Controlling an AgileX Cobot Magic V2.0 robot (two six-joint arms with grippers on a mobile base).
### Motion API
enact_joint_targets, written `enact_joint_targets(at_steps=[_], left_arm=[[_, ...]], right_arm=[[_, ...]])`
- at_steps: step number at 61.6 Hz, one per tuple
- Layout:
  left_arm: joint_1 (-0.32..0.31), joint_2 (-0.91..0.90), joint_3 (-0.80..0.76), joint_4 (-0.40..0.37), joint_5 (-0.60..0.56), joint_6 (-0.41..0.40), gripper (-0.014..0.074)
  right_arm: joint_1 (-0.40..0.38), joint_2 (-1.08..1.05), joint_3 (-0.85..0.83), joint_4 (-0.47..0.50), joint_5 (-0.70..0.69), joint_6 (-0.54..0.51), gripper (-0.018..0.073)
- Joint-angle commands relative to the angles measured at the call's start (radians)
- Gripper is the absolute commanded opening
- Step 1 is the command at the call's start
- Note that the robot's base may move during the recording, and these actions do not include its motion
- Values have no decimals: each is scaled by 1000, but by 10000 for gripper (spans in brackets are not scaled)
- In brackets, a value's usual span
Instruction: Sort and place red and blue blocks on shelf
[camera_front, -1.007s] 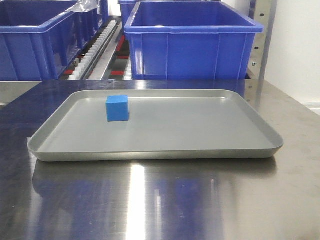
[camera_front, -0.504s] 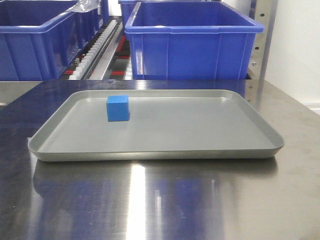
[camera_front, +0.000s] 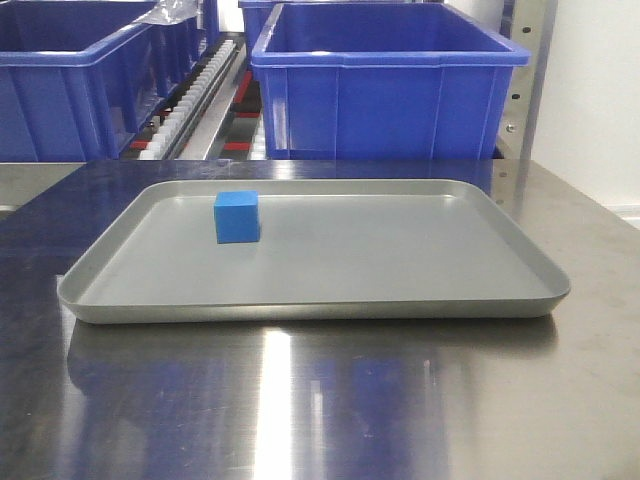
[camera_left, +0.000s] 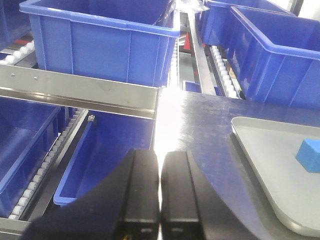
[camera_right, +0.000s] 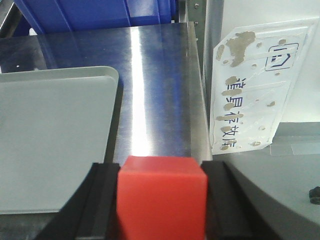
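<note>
red cube gripped on the right, blue cube on the tray

the shiny steel worktop (camera_front: 400, 400) carries a shallow grey metal tray (camera_front: 300, 308) that fills most of its middle. a broad band of bare steel runs along the near edge, and narrower strips lie beside the left and right edges. the small matte blue cube (camera_front: 237, 217) sits flat in the tray, toward the worktop's far left corner and apart from the rim on every side. its sides are equal, so no axis is longer. its front face is square to the near edge.

the right gripper (camera_right: 161, 200) is clamped on the small matte red cube (camera_right: 161, 190), with a black finger (camera_right: 102, 200) against each side and the top face level. just ahead of it is the bare strip between the tray's rim and the worktop's right edge. past that edge lies a clear printed plastic sheet (camera_right: 255, 90).

the left gripper (camera_left: 160, 195) has its fingers pressed together with nothing between them, near the worktop's left edge. the brushed steel shelf rail (camera_left: 80, 92) with two screws lies ahead, and large blue plastic bins (camera_front: 390, 90) line the far edge.
</note>
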Motion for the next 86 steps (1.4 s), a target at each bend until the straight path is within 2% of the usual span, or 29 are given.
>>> enact_joint_targets(at_steps=[1, 16, 20, 27, 37, 50, 60, 70, 81, 86], left_arm=[[-2, -19, 38, -1, -87, -5, 136], [-4, -19, 38, 1, -87, -3, 136], [-4, -18, 38, 49, -75, 9, 136], [-14, 19, 12, 14, -89, 5, 136], [-74, 249, -165, 14, -37, 3, 136], [-181, 664, -531, 92, 136, 3, 136], [-227, 875, -728, 108, 194, 4, 136], [-234, 962, -787, 100, 219, 4, 136], [-234, 987, -790, 90, 176, 4, 136], [-234, 987, -790, 35, 195, 4, 136]], right_arm=[[-7, -4, -28, -10, -75, -8, 57], [-7, -4, -28, -10, -75, -8, 57], [-7, -4, -28, -10, -75, -8, 57], [-7, -4, -28, -10, -75, -8, 57], [-7, -4, -28, -10, -75, -8, 57], [-7, -4, -28, -10, -75, -8, 57], [-7, -4, -28, -10, -75, -8, 57], [-7, -4, -28, -10, -75, -8, 57], [-7, -4, -28, -10, -75, -8, 57], [-7, -4, -28, -10, -75, -8, 57]])
